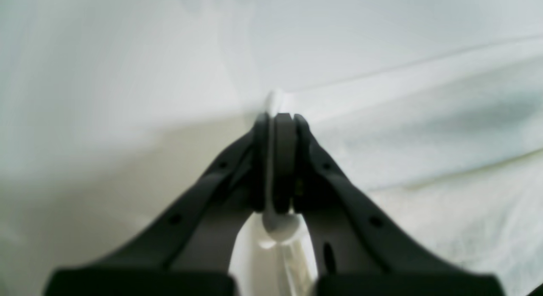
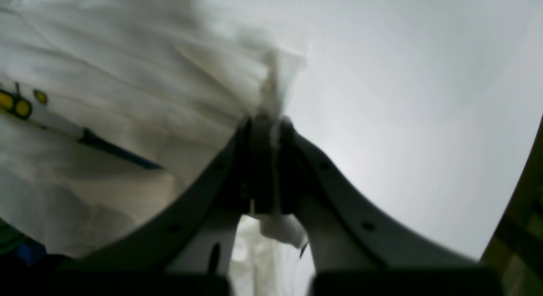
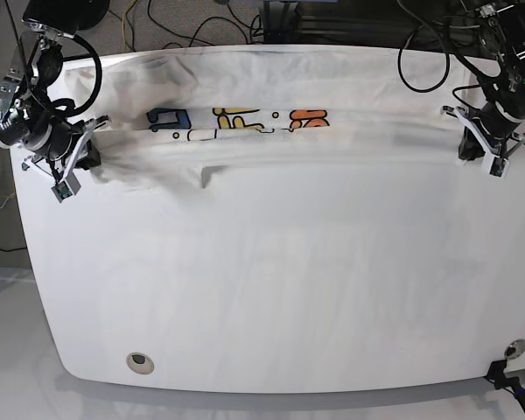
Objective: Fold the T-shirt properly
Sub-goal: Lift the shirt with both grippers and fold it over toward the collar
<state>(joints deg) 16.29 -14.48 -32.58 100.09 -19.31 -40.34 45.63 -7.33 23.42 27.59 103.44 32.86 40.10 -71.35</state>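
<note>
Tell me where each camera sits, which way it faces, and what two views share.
Left wrist: on the left arm, looking along its black two-fingered hand at the white cotton T-shirt pinched in it.
Right wrist: on the right arm, looking along its black two-fingered hand at pinched white cloth; blue and yellow print shows.
Base: above the white rounded-corner table, facing down; both black arms reach in from its upper corners.
Shared: base and right wrist both show the right hand gripping shirt cloth.
</note>
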